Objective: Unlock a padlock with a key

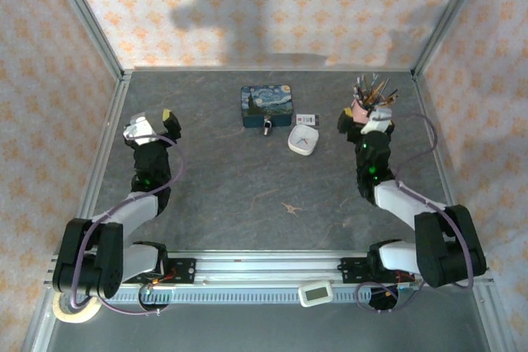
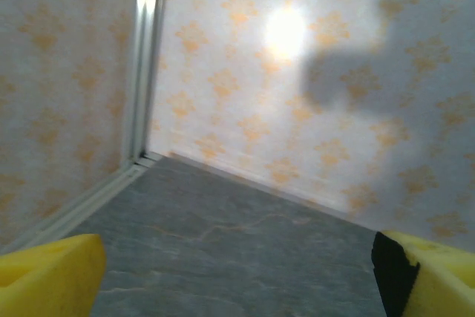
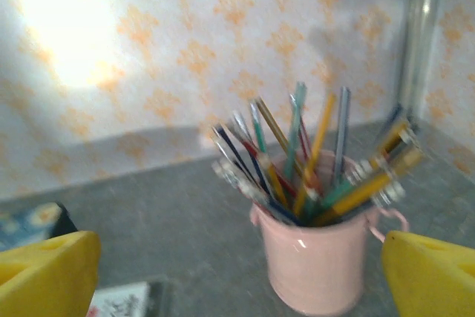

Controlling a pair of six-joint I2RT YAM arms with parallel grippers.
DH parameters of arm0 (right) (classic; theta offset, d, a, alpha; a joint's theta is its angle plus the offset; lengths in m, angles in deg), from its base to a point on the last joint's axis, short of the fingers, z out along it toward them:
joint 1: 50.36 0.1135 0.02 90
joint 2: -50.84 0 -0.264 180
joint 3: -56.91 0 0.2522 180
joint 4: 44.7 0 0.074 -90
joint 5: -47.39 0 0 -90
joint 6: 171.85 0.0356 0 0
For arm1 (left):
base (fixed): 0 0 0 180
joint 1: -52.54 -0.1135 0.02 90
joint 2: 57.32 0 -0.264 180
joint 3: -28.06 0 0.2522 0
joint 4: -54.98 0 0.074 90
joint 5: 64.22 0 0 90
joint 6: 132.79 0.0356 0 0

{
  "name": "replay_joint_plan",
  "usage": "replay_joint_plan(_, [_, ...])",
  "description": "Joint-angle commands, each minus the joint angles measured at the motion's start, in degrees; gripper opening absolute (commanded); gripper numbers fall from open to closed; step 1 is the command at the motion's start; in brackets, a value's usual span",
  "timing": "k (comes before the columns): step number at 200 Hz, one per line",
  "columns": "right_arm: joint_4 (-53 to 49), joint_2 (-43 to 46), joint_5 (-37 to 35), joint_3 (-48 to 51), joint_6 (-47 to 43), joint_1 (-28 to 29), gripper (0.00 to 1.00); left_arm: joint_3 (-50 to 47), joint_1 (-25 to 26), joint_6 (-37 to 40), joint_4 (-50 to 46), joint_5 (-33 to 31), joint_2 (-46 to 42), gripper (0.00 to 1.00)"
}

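One padlock [image 1: 267, 127] (tiny) beside one blue tin [image 1: 266, 105].

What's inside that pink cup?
A bunch of colored pencils stands in the pink cup, fanning outward. Its wall hides their lower ends and the bottom.

Black-and-white arms [image 1: 147, 172], yellow pincer pads [image 2: 46, 276]

top: overhead-rear, whole table [image 1: 239, 187] | left wrist: low, faces far-left corner [image 2: 142, 159] | right wrist: near pencil cup [image 3: 315, 261], shared with top
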Motion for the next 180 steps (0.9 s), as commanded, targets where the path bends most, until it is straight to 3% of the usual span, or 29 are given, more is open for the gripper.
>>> replay_joint_plan(1, [-17.47,-0.66,5.57,-6.96,8.74,2.59,0.99,4.27,3.22,-7.42,-10.15,3.76,0.65,0.93])
replay_joint_plan(28, [-30.28,-8.61,11.13,-20.05,11.13,6.85,0.96,6.77,6.44,-14.31,-14.86,6.72,3.84,0.96])
replay_joint_plan(56, [-41.88,-19.94,18.82,-35.49,11.86,8.78,0.9,8.39,6.85,-22.1,-19.86,4.3,6.27,0.99])
replay_joint_plan(74, [-47.77,-27.38,21.38,-44.6,11.27,9.28,0.88,9.31,6.91,-23.23,-22.21,3.47,7.06,0.99])
replay_joint_plan(150, [-55.0,-47.3,20.35,-63.4,10.07,10.12,0.81,6.08,5.84,-26.02,-19.45,8.0,3.6,0.99])
replay_joint_plan(180, [-54.49,-51.02,24.35,-65.85,8.86,10.3,0.8,3.67,5.62,-26.5,-17.83,8.36,1.68,0.99])
